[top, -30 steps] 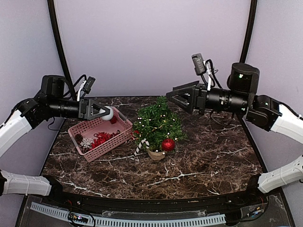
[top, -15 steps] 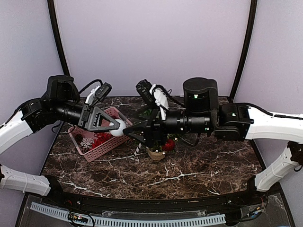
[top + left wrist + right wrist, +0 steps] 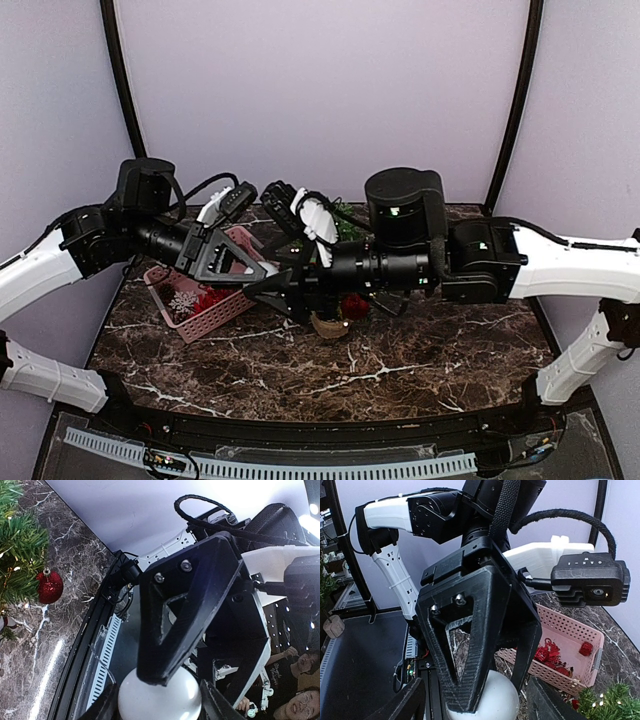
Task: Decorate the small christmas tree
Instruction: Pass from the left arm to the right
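The small christmas tree (image 3: 328, 325) stands upright in its pot near the middle of the tabletop (image 3: 430, 370), with a red bauble (image 3: 352, 304) low on its near side. In the top view the right arm (image 3: 400, 265) lies across it along the 3-to-9 o'clock line and hides most of the green.

Just beside the tree, at its 9 o'clock and above the tabletop, the two pairs of jaws meet nose to nose around a white ball (image 3: 159, 697). The left jaws, pointing in from 9 o'clock, are part-way closed and grip the ball. The right jaws stand wide and straddle it, with a gap on each side in the right wrist view, so they hold nothing. Further toward 9 o'clock sits the pink basket (image 3: 215, 318).

A hand-over looks like the step in hand. After it, the ball's way to the branches runs back toward 3 o'clock, and the right arm is the nearer one.
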Robot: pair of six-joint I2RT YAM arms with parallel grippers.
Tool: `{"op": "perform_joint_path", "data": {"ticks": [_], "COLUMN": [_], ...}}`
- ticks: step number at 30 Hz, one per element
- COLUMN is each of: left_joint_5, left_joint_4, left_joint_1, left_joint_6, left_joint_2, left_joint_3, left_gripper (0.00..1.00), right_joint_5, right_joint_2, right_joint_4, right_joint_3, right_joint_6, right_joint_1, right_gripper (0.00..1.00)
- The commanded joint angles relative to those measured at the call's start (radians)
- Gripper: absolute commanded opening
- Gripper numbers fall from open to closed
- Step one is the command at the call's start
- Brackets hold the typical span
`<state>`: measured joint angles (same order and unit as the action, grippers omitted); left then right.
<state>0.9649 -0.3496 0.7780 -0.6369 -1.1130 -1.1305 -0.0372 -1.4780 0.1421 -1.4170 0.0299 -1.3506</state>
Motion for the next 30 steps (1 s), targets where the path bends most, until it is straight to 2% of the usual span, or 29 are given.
{"op": "perform_joint_path", "data": {"ticks": [1, 5, 8, 22, 27, 29, 30], "left_joint_5": [0.037, 0.046, 0.053, 0.051, 0.040, 0.036, 0.032], "left_joint_4": [0.034, 0.045, 0.050, 0.054, 0.078, 0.093, 0.101], "left_joint_1": [0.013, 0.018, 0.020, 0.021, 0.021, 0.021, 0.021], "left_joint_6": [-0.014, -0.023, -0.029, -0.034, -0.044, -0.050, -0.052], "left_joint_2": [-0.001, -0.002, -0.002, -0.007, -0.004, -0.002, -0.002], "left_joint_3": [-0.027, -0.023, -0.024, -0.014, -0.004, 0.001, 0.002], "left_gripper": [0.42, 0.42, 0.42, 0.43, 0.51, 0.57, 0.64], "right_joint_5": [-0.005, 0.018, 0.033, 0.060, 0.070, 0.075, 0.078], "right_joint_2": [-0.030, -0.041, -0.041, 0.004, 0.037, 0.053, 0.062], "right_joint_4": [0.020, 0.035, 0.034, -0.030, -0.075, -0.096, -0.107], "right_joint_3": [-0.043, -0.046, -0.042, 0.007, 0.050, 0.072, 0.082], "right_joint_6": [-0.024, -0.051, -0.056, -0.050, -0.031, -0.030, -0.030], "right_joint_1": [-0.015, -0.018, -0.018, -0.024, -0.024, -0.023, -0.024], "right_gripper": [0.71, 0.75, 0.74, 0.50, 0.44, 0.43, 0.42]}}
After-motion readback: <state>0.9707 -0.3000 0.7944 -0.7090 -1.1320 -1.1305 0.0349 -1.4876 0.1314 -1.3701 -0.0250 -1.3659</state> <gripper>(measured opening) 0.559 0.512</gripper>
